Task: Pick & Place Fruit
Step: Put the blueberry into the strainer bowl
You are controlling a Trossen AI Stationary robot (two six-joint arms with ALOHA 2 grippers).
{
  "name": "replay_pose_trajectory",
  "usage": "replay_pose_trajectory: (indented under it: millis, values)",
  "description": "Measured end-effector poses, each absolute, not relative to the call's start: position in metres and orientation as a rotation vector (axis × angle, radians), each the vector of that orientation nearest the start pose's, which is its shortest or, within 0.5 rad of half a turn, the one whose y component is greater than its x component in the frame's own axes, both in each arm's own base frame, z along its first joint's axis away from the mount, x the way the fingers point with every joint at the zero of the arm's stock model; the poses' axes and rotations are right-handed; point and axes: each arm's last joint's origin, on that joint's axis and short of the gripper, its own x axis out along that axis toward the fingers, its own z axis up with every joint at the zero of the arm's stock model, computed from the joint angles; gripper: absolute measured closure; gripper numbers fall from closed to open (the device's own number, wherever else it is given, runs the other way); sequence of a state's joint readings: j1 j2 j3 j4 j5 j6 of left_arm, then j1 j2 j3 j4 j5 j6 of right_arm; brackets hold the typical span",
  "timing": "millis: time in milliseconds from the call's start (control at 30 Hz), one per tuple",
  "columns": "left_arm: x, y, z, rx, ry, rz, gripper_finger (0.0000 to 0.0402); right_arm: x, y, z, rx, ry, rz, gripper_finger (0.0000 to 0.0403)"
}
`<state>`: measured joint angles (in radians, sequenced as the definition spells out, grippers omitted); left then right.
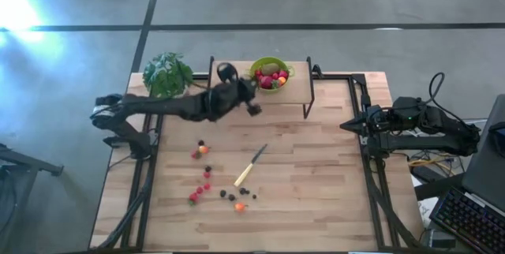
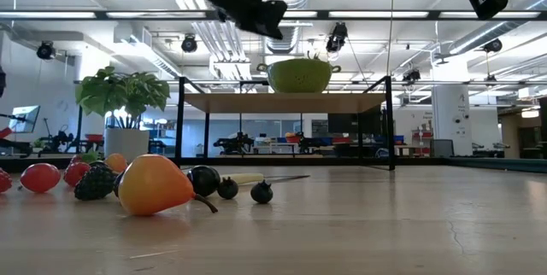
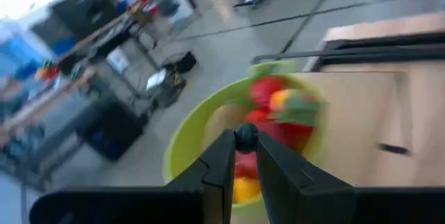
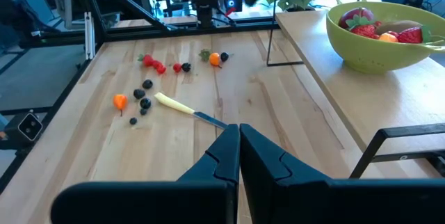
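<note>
A green bowl [image 1: 271, 63] with red and yellow fruit [image 3: 278, 106] stands on a raised wooden shelf [image 1: 296, 92] at the table's far side. My left gripper [image 1: 254, 107] hovers just at the bowl's near-left side, shut on a small dark berry [image 3: 245, 136]. More small fruit [image 1: 203, 183], red, dark and orange, lies loose on the table's left half. In the low view an orange-yellow piece [image 2: 154, 184] lies nearest. At the table's right edge my right gripper [image 1: 347, 126] waits, raised and shut on nothing [image 4: 238, 130]. My left gripper pinches the dark berry [image 3: 245, 128] between its two fingertips [image 3: 224, 147]. The fingers point roughly level toward the bowl. The berry is lifted clear, in front of the bowl's rim [image 3: 188, 137].
A pale-handled knife [image 1: 250, 166] lies on the table among the loose fruit. A leafy potted plant [image 1: 167, 72] stands at the far left corner. The shelf's black legs [image 1: 309, 100] stand on the table. Bare wood lies across the table's right half.
</note>
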<state>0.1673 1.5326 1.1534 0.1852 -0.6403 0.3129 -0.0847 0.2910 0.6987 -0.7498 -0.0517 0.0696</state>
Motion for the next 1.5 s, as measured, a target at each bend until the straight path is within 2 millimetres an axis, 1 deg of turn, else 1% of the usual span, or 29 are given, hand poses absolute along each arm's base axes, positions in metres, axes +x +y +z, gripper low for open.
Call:
replay_pose_trajectory:
  millis: [67,233,400,600,1133,1500]
  values:
    - [0.338,0.090,0.315,0.291,0.304,0.787,0.0344,0.059,-0.004,0.299,0.092,0.340,-0.045,0.0394]
    - [0.331,0.118,0.314,0.158,0.256,0.750,0.0344,0.059,-0.004,0.299,0.092,0.340,-0.044,0.0394]
    - [0.326,0.133,0.311,0.054,0.254,0.732,0.0344,0.059,-0.004,0.299,0.092,0.340,-0.045,0.0394]
    - [0.324,0.136,0.304,0.022,0.278,0.734,0.0344,0.059,-0.004,0.299,0.092,0.340,-0.044,0.0394]
    - [0.325,0.134,0.303,0.010,0.290,0.644,0.0344,0.059,-0.004,0.299,0.092,0.340,-0.045,0.0394]
    - [0.325,0.133,0.299,0.014,0.329,0.641,0.0344,0.059,-0.004,0.299,0.092,0.340,-0.044,0.0394]
